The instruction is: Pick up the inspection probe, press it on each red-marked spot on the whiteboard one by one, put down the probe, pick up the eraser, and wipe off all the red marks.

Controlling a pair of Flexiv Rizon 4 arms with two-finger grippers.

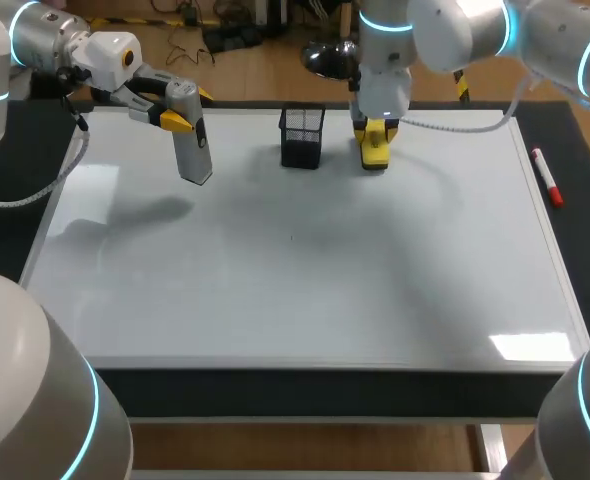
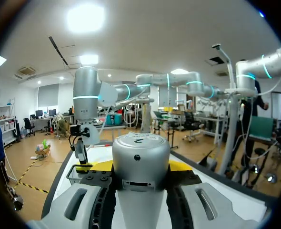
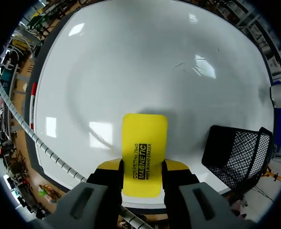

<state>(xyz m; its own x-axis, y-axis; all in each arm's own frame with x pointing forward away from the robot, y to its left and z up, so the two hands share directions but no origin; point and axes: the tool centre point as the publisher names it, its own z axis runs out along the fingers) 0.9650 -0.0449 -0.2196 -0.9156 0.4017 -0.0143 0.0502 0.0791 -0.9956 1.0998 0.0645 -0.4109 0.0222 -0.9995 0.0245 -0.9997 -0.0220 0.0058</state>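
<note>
The inspection probe (image 1: 194,152), a grey cylinder, hangs tilted over the far left part of the whiteboard (image 1: 305,290). My left gripper (image 1: 187,108) is shut on its upper end. In the left wrist view the probe (image 2: 140,150) fills the gap between the fingers of that gripper (image 2: 140,168). The yellow eraser (image 1: 375,153) is at the board's far edge, right of the middle, with my right gripper (image 1: 375,133) shut on it. The right wrist view shows the eraser (image 3: 144,138) clamped by that gripper (image 3: 143,167). Whether it touches the board I cannot tell. No red marks show on the board.
A black mesh basket (image 1: 302,137) stands at the far edge, between the two grippers and close beside the eraser (image 3: 240,155). A red-capped marker (image 1: 547,177) lies along the board's right rim. A dark mat (image 1: 585,230) borders the board.
</note>
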